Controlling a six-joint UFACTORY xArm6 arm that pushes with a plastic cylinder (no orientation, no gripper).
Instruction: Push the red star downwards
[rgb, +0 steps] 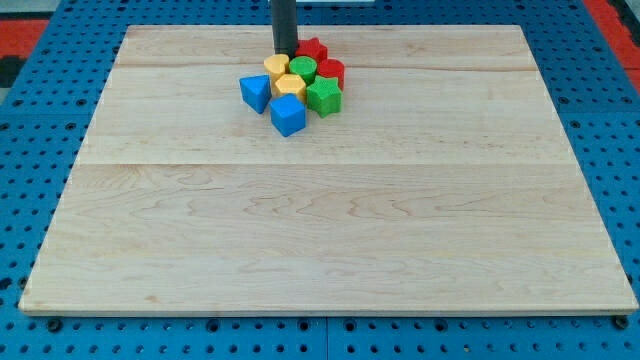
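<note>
Pale wood tabletop (330, 250) carries a tight cluster of blocks near the view's top; the red star (314, 48) sits at the cluster's top edge, just right of my tip (285, 53), which seems to touch it. No jaws exist on this rod, so nothing is grasped. The push looks barely begun: the star remains high on the board. Directly below it crowd a green block (303, 68), red block (331, 72), yellow blocks (290, 85), green star (324, 96) and two blue blocks (288, 115), all blocking a clean downward path
</note>
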